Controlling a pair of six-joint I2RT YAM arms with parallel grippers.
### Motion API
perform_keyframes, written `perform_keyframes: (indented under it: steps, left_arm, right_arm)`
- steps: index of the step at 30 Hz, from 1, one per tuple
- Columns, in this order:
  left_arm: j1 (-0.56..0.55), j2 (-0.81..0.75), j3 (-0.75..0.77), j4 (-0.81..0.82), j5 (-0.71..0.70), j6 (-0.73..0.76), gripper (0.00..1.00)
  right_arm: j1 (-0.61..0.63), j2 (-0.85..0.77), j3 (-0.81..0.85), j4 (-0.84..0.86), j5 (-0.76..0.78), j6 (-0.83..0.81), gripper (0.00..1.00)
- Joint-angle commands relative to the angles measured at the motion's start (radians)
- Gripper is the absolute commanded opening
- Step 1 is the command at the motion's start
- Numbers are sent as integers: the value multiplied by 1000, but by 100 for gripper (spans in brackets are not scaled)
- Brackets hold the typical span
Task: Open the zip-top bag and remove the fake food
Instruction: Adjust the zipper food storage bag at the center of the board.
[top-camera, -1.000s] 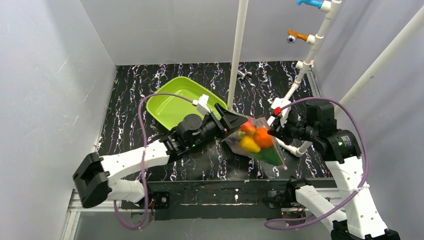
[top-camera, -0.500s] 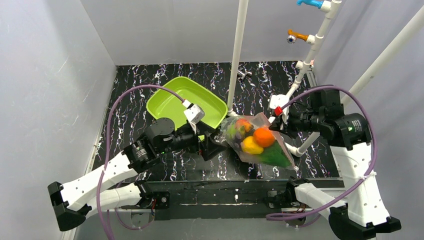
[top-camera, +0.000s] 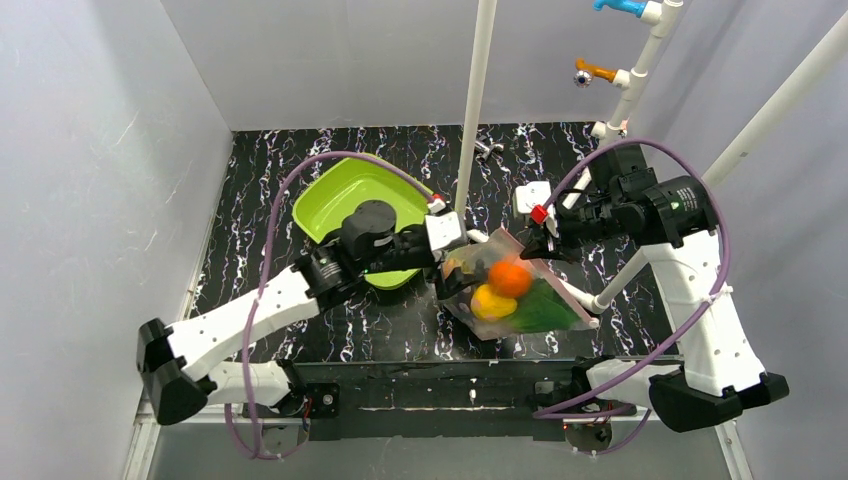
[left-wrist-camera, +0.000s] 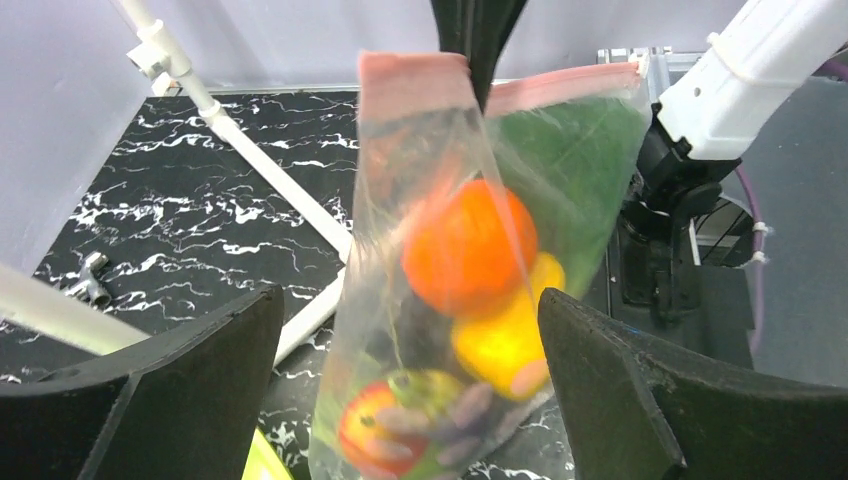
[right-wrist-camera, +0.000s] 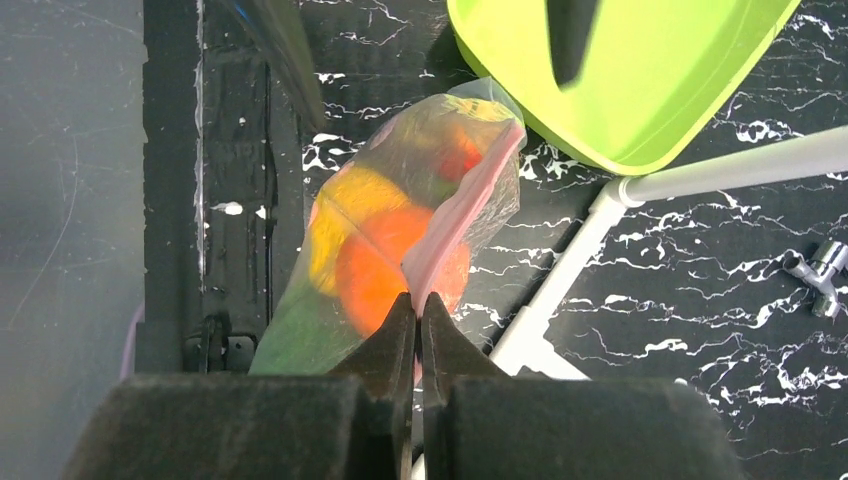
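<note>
Top view, left to right:

- Lime-green tray (top-camera: 345, 205) sits upper left of centre on the table (top-camera: 260, 190), empty. Probably the drop spot for the food.
- Left end effector (left-wrist-camera: 410, 300): fingers spread fully, gripping nothing. In its wrist view the bag hangs in the gap between both fingers (left-wrist-camera: 200, 380) with clearance each side. It looks lined up to take a second hold.
- Zip-top bag (top-camera: 515, 290): centre frame, lifted off the table, hanging slanted from its pinkish zip strip (left-wrist-camera: 415, 85). The fake food is all inside, slumped to the low end: orange (top-camera: 511, 277), yellow lemon (top-camera: 487, 300), leafy green (top-camera: 545, 312), red fruit (left-wrist-camera: 370, 440). Holding it by the strip keeps the mouth up and reachable, and the load away from the zip.
- Right end effector (right-wrist-camera: 420, 310): clamped tight, pinching the zip strip partway along and carrying the bag's weight.
- Can't tell whether the zip has parted. The strip looks folded or split in the left wrist view.

Judgement: opening step, nothing removed yet. The left needs the free strip edge opposite the right's pinch.
</note>
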Motion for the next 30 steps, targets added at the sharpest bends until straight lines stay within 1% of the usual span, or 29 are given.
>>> perform_keyframes:
  steps: [1,3,4,8,11,12,13,14,15,16,17,18,19,20,21,22,23,25,27,30]
  left_arm:
    - [32,84,78,100,140,29,98]
    - [41,115,82,155,217,-25,97]
    - [41,131,85,176,249,-47,94]
    - [42,194,100,225,279,-131,72]
    - [42,226,86,297,310,-202,61]
    - [41,237,85,311,321,-216,48]
    - [42,244,85,314,321,-244,20]
    - [42,245,86,306,306,-268,1]
    - [41,240,86,294,261,-301,0]
    - [42,229,80,290,219,-348,0]
    - [43,209,63,303,160,-416,0]
    - [43,180,33,334,99,-489,0]
    - [43,150,-8,383,28,-579,0]
    - [43,117,-76,437,-48,-666,0]
    - [43,84,-125,482,-117,-757,0]
    - [43,55,-165,519,-187,-845,0]
    - [42,32,-199,545,-240,-910,0]
    - [38,-7,-230,549,-328,-1004,0]
    - [33,-28,-226,513,-395,-1029,0]
    - [31,-58,-225,494,-469,-1062,0]
  right_arm:
    - [20,-26,11,-11,-47,-44,1]
    - [23,-30,-5,-5,-47,-44,1]
    - [24,-31,-12,-2,-48,-43,1]
    - [25,-31,-37,12,-66,-39,1]
    - [25,-33,-57,32,-77,-19,1]
    - [24,-35,-66,45,-79,1,1]
    - [25,-39,-77,60,-84,18,1]
    - [25,-44,-88,75,-86,40,1]
    - [24,-50,-102,103,-86,75,2]
    - [21,-60,-120,150,-80,124,10]
    - [5,-71,-136,175,-80,161,23]
    - [-8,-84,-155,204,-93,200,38]
    - [-56,-99,-175,229,-122,244,56]
    - [-102,-115,-202,239,-191,270,75]
    - [-149,-131,-221,243,-248,293,87]
    - [-196,-147,-248,252,-310,316,95]
    - [-231,-166,-275,263,-363,342,98]
    - [-282,-213,-334,290,-421,379,98]
    - [-315,-265,-383,347,-398,428,98]
    - [-333,-302,-422,379,-305,474,98]
